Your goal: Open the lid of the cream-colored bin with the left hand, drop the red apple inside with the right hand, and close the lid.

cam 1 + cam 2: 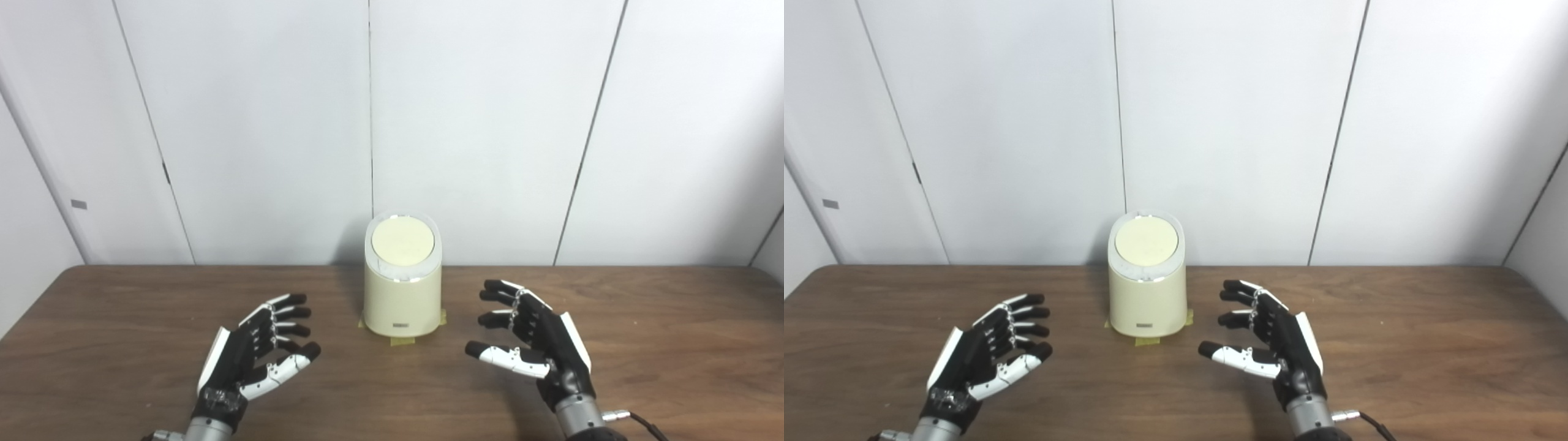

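White wall panels stand behind a brown wooden counter [122, 318], and almost nothing sits on it. At the middle, close to the back edge, stands the cream-colored bin [402, 303], upright, with bits of yellowish tape [402, 340] showing under its base. Its round lid [402, 241] lies flat within the pale rim, so the bin is shut.

From where I stand, no red apple shows anywhere on the counter, in either robot hand, or beside the bin. I cannot say whether it already lies inside or has yet to be brought in; the closed lid hides the inside. So the task reads one of two ways: not yet begun, with lid, drop and closing all left to do, or finished with the lid down. With nothing held and no fruit on the surface, I cannot settle which.

The left robot hand [260, 349] hovers above the counter to the left of the bin and nearer the front, apart from it, palm turned inward, fingers spread and empty. The right robot hand [536, 340] mirrors it on the other side, also clear of the bin, fingers apart, thumb reaching toward the middle, holding nothing. The bin stands between them and a little further back.
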{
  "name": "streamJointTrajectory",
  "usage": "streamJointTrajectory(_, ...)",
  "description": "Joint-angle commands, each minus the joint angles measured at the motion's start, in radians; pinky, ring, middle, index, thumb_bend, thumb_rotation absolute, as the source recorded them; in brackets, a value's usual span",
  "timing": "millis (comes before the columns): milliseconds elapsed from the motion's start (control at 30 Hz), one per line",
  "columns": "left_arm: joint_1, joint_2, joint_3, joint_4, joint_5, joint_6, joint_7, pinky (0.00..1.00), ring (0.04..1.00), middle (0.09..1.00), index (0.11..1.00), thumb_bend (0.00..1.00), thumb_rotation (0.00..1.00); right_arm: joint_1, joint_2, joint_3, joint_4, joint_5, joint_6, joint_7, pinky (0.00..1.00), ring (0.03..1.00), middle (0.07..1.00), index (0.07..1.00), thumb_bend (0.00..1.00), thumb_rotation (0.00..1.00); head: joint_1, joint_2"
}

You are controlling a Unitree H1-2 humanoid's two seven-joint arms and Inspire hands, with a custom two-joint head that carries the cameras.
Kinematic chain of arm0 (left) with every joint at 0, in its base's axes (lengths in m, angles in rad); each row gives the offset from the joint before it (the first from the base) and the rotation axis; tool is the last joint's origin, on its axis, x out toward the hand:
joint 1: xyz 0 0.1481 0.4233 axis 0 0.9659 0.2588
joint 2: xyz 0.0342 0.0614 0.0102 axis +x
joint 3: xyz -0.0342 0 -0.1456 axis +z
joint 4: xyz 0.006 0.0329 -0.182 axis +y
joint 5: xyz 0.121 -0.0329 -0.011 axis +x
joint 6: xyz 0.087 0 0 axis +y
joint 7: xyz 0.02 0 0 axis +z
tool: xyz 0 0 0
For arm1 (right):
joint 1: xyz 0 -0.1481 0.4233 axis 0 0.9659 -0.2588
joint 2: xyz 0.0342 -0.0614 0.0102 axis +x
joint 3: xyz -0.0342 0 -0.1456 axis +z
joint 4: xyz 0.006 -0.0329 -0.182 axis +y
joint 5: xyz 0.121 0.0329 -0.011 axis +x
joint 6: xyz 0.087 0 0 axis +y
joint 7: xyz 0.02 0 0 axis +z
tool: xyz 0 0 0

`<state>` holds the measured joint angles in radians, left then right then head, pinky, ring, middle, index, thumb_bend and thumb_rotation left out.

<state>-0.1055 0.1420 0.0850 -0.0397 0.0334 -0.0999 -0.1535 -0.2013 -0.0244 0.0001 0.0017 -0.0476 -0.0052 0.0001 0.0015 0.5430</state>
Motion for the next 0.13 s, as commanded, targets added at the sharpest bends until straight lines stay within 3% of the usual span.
streamJointTrajectory(0, -0.031, 0.012, -0.002, -0.018, -0.016, -0.043, 0.011, 0.53, 0.63, 0.716, 0.769, 0.72, 0.26, -0.022, 0.001, -0.003, -0.04, 0.013, -0.02, 0.002, 0.62, 0.583, 0.721, 0.725, 0.8, 0.13, 0.0, 0.0)
streamJointTrajectory(100, -0.026, 0.012, -0.005, -0.028, -0.019, -0.026, 0.01, 0.53, 0.632, 0.718, 0.762, 0.72, 0.26, -0.02, 0.004, -0.004, -0.045, 0.016, -0.019, -0.001, 0.61, 0.577, 0.725, 0.724, 0.8, 0.12, 0.0, 0.0)
